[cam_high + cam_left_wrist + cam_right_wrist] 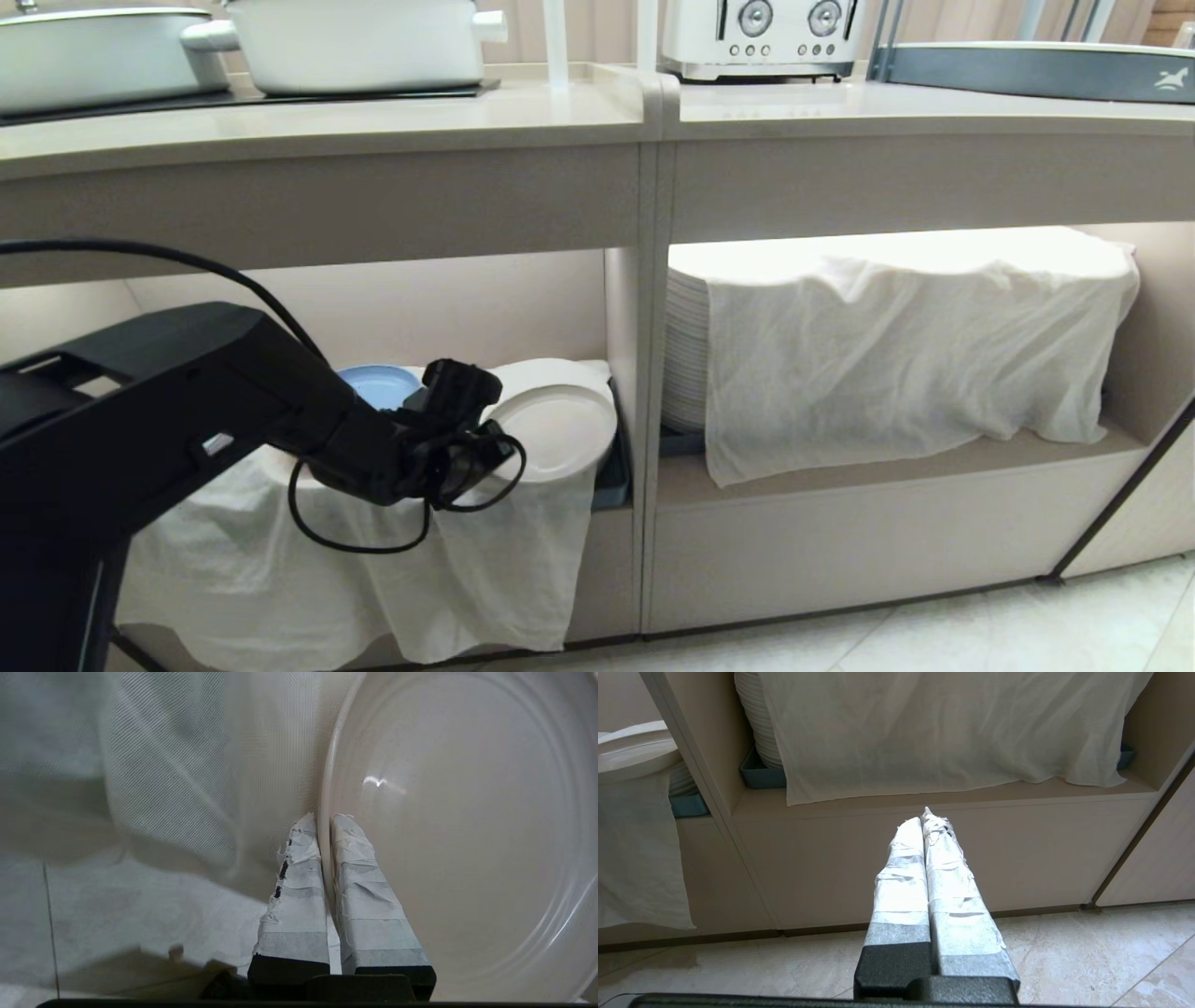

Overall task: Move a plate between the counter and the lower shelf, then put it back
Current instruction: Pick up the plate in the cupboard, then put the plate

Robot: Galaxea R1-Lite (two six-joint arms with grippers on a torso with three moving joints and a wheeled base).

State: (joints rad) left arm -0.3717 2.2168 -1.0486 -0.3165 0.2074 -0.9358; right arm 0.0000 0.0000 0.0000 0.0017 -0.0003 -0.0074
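The left gripper [485, 446], low and left of centre in the head view, has its taped fingers [299, 891] pinched on the rim of the cream plate [558, 431], which is held tilted at the mouth of the lower shelf [401, 299], over the white cloth [485, 569] draped there. A blue plate [378, 383] lies behind it. The counter [373, 121] runs across the top. The right gripper [925, 826] hangs over the floor [1087, 947], fingers pressed together on nothing.
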